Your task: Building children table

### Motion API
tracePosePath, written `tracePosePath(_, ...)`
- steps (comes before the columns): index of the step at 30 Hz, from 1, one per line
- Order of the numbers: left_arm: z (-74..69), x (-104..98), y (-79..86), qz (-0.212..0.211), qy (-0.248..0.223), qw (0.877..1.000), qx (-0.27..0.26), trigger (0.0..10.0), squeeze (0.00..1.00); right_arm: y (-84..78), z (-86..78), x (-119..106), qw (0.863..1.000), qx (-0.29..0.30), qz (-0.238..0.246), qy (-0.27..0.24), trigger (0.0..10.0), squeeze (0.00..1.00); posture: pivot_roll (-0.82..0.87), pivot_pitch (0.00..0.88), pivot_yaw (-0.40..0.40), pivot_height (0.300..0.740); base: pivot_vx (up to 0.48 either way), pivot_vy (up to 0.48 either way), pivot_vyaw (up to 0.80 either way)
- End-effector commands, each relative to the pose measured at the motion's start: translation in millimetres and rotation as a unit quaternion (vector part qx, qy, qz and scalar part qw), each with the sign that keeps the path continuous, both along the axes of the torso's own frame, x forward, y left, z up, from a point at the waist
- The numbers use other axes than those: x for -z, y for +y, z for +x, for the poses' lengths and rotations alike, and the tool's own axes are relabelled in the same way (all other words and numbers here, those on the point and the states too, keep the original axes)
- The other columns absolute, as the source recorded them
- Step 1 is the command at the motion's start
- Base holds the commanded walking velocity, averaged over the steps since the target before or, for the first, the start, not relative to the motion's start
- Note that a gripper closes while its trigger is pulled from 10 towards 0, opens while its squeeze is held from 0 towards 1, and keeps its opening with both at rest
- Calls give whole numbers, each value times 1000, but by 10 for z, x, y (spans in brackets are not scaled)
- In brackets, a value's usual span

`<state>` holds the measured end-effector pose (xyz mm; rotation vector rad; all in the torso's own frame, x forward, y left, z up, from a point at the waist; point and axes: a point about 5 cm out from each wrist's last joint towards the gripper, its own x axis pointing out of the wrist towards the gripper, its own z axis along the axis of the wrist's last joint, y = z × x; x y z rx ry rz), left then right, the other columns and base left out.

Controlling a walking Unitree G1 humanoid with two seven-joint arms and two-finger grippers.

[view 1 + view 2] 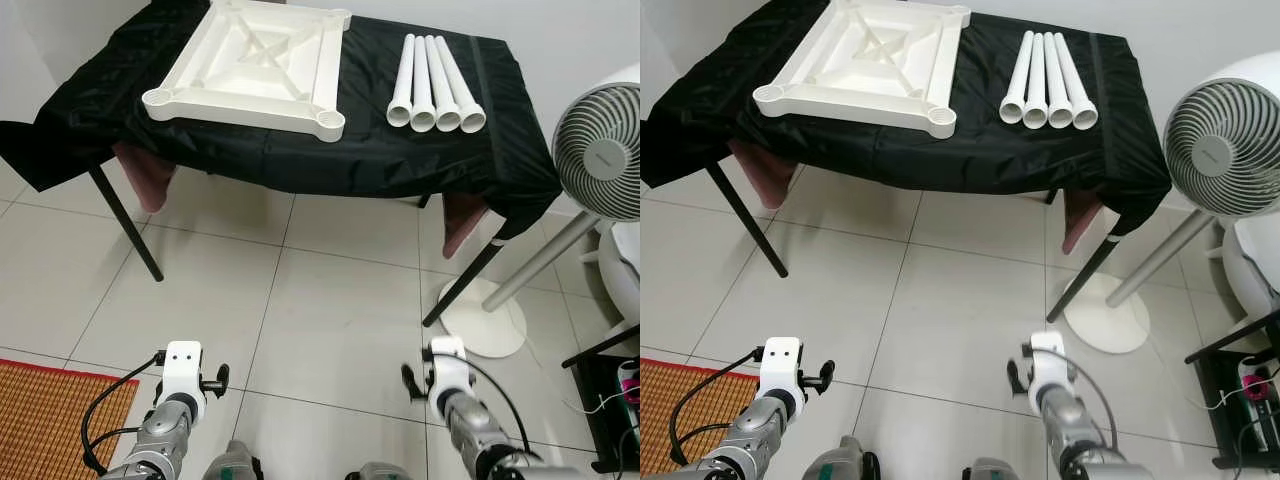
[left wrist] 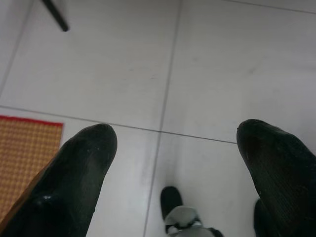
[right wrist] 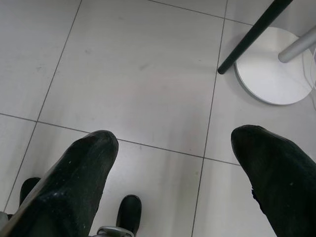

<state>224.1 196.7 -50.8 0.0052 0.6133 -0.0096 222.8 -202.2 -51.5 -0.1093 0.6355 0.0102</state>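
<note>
A black-draped table (image 1: 300,150) stands at the far side of the tiled floor (image 1: 330,300), and on it lie the parts of the children's table. The white tabletop panel (image 1: 250,65) rests upside down on the left half, ribs and corner sockets facing up. Four white legs (image 1: 433,85) lie side by side to its right, touching one another, open ends toward the near edge.

No part is in hand, so the robot appears to be at the very start, standing back from the work. The left gripper (image 2: 173,148) and the right gripper (image 3: 170,153) both hang low over bare floor, well apart from the table, each with its fingers spread wide and nothing between them. The likely next move is to walk up to the near edge, then lift one leg and seat it in a corner socket.

A pedestal fan (image 1: 600,140) stands at the right, its round base (image 1: 485,320) just beside the table's right leg, which could crowd the right arm. A red-edged woven mat (image 1: 50,420) lies at the near left, and a dark rack (image 1: 600,400) with cables at the near right.
</note>
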Motion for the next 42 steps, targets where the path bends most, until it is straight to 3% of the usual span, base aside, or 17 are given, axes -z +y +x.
tracePosePath(1,-47,37,-6,-9,14,1000,4,10000,0,-16,-23,16,1000,2,-2,6,10000,0,1,0,-22,740,0,0,0)
tracePosePath(16,-54,42,4,-10,16,1000,4,10000,0,-10,-21,23,1000,2,1,13,10000,0,2,0,-20,740,0,0,0)
tracePosePath(22,-167,115,26,-1,41,999,4,10000,0,21,-114,90,999,-9,-4,33,10000,0,-1,0,-18,740,0,0,0)
tracePosePath(24,-283,183,37,2,63,998,4,10000,0,35,-231,163,998,-18,-12,56,10000,0,-2,0,-17,740,0,0,0)
tracePosePath(30,-411,257,38,13,95,995,22,10000,0,12,-421,268,995,-25,-22,96,10000,0,-6,0,-20,740,0,0,0)
tracePosePath(36,-462,283,50,16,106,994,23,10000,0,-8,-460,284,994,-23,-24,102,10000,0,-11,0,-12,740,0,0,0)
tracePosePath(42,-421,250,68,8,88,996,15,10000,0,-14,-441,268,996,-13,-17,90,10000,0,-13,0,-8,740,0,0,0)
